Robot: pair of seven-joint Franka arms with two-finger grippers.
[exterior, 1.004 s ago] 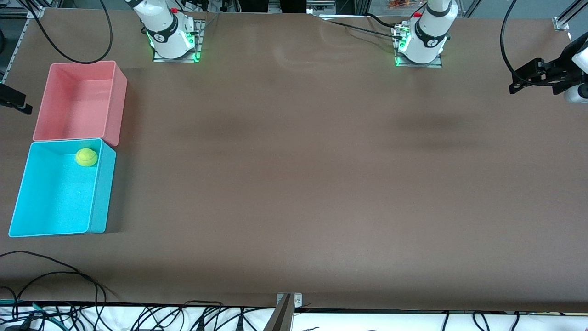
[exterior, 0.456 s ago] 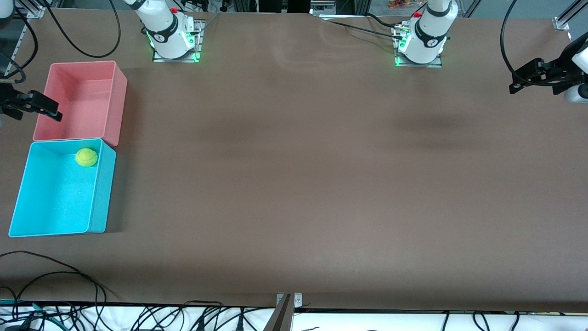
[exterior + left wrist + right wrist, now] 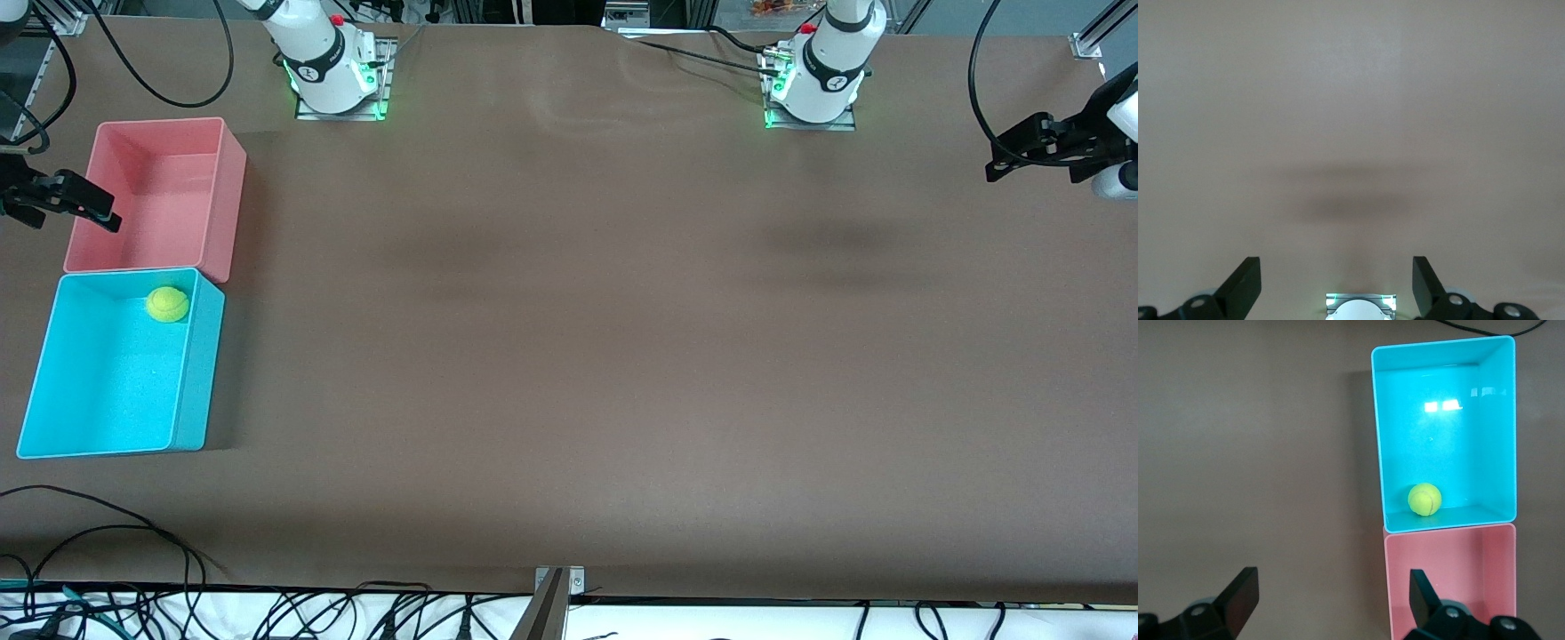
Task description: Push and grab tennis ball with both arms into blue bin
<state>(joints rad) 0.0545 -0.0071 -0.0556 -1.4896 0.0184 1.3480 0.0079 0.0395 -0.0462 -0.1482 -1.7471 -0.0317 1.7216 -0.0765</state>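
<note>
The tennis ball (image 3: 167, 304) lies inside the blue bin (image 3: 107, 382), in the corner next to the pink bin. It also shows in the right wrist view (image 3: 1425, 499), in the blue bin (image 3: 1451, 420). My right gripper (image 3: 89, 206) is open and empty, up in the air over the outer rim of the pink bin (image 3: 151, 196); in its own wrist view the right gripper (image 3: 1331, 600) shows wide apart fingers. My left gripper (image 3: 1009, 156) is open and empty, held over the left arm's end of the table, and also shows in its own wrist view (image 3: 1336, 287).
The pink bin (image 3: 1451, 580) stands against the blue bin, farther from the front camera. The left arm's green-lit base (image 3: 1360, 307) shows between the left fingers. Cables (image 3: 107, 524) lie by the table's front edge.
My right gripper has come in from the table's end to over the pink bin's outer rim. The ball and the left arm have not moved.
</note>
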